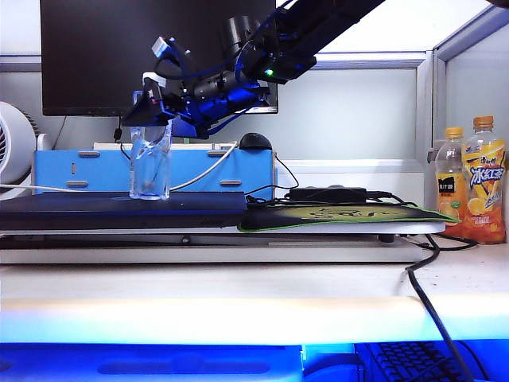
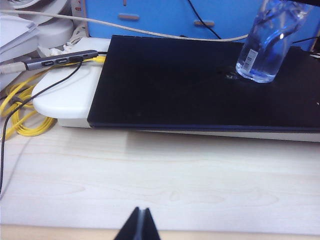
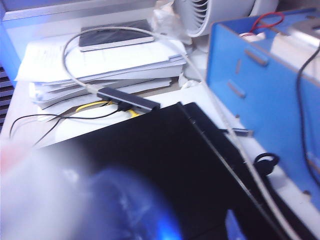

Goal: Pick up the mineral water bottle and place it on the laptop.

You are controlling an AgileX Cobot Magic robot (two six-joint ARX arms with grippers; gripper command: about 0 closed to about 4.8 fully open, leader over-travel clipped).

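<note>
The mineral water bottle (image 1: 150, 169) stands upright on the laptop (image 1: 119, 212), a small clear plastic bottle with a dented, crumpled waist and a little clear liquid in its base; the left wrist view shows a small white label low on its side (image 2: 270, 42). Its cap is hidden behind the right gripper (image 1: 151, 119), which hangs just over the bottle's top; its jaws stand wide open, but whether they touch the bottle cannot be told, since the right wrist view shows only a blurred pale mass in the foreground. The laptop is a flat dark slab lying on a white stand (image 2: 70, 95) on the bench (image 2: 160, 180). Behind it stand a blue box (image 1: 207, 169) and a black monitor (image 1: 87, 56), with a white fan (image 1: 12, 147) to the left. To the laptop's right lies a green-edged mouse pad (image 1: 342, 216), and further right two orange-drink bottles (image 1: 473, 179) stand close to it. A grey USB hub (image 2: 55, 61) with yellow cable (image 2: 20, 115) lies beside the laptop's left edge. The left gripper (image 2: 139, 226) hovers low over the bare bench in front of the laptop, its jaws pressed together, holding nothing.
</note>
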